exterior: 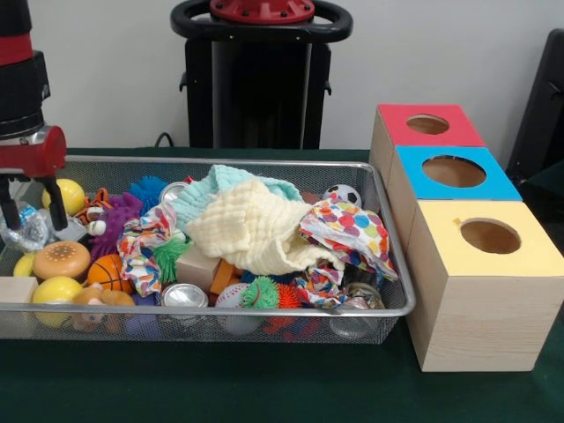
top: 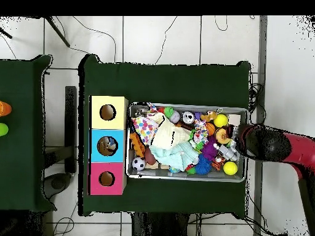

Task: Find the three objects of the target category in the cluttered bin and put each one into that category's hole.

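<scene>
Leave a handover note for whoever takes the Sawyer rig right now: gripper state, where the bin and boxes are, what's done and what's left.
Gripper: open, holding nothing, lowered over the bin's end farthest from the boxes, beside a yellow ball.
Wire bin: full of clutter; a cream cloth and a light teal cloth cover the middle.
Boxes beside the bin: red, blue, yellow.
Done: the overhead view shows something inside the blue box's hole; the other two holes look empty.
Left: cannot tell the target category; keep searching, probably under the cloths.
</scene>
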Robot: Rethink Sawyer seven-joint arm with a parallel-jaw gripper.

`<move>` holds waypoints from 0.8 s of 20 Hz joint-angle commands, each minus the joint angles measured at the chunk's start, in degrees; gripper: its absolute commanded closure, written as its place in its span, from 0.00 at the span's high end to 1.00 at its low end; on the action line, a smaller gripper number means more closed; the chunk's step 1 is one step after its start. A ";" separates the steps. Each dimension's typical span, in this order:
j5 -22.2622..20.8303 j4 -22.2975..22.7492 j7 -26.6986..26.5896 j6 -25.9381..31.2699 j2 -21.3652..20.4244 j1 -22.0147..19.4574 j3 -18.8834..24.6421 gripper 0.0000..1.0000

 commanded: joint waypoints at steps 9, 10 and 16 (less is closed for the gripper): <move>-3.47 -1.38 -20.11 3.40 2.52 1.85 0.31 1.00; -4.02 -1.16 -19.64 3.05 2.44 2.33 -0.09 1.00; -5.84 -1.10 -19.93 2.99 2.64 3.97 -0.79 1.00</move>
